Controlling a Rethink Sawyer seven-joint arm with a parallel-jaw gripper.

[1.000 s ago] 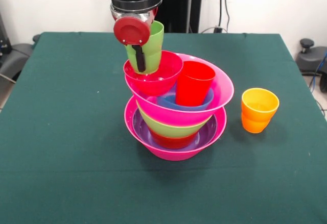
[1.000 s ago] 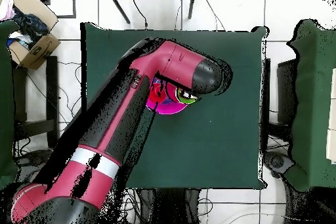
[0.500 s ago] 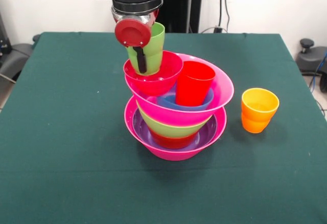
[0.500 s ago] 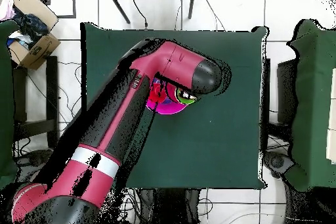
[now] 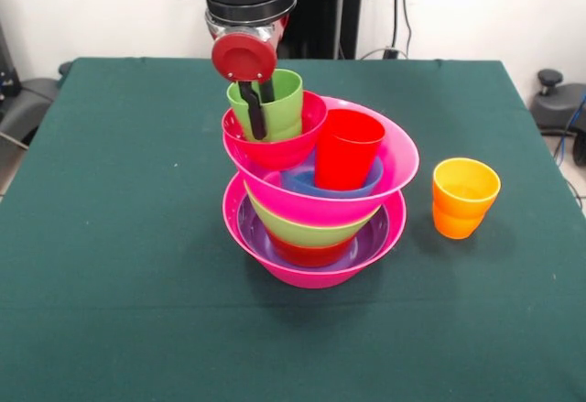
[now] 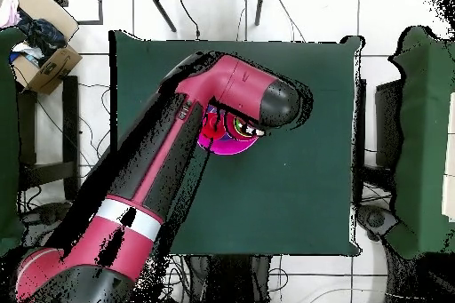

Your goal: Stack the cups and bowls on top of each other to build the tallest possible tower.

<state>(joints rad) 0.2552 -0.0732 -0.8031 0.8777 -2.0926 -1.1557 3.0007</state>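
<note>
The tower stands mid-table on a large hot-pink bowl (image 5: 302,272) that holds a purple bowl (image 5: 249,230), an orange-red bowl (image 5: 309,254) and a lime green bowl (image 5: 302,229). On these tilts a second pink bowl (image 5: 389,171) with a blue bowl (image 5: 300,182), a red cup (image 5: 349,150) and a crimson bowl (image 5: 275,151). The lime green cup (image 5: 286,109) sits upright in the crimson bowl. My gripper (image 5: 259,102) hangs over it, open, one finger outside the cup's near wall and one inside. An orange cup (image 5: 465,197) stands alone to the right. In the overhead view the arm (image 6: 178,166) hides most of the tower (image 6: 227,144).
The green tablecloth (image 5: 110,237) covers the table to its edges. A cardboard box (image 6: 40,42) and chairs stand on the floor beside the table.
The green cup was tilted and held higher; it has dropped upright into the crimson bowl. The gripper stayed at about the same height and shifted slightly right.
</note>
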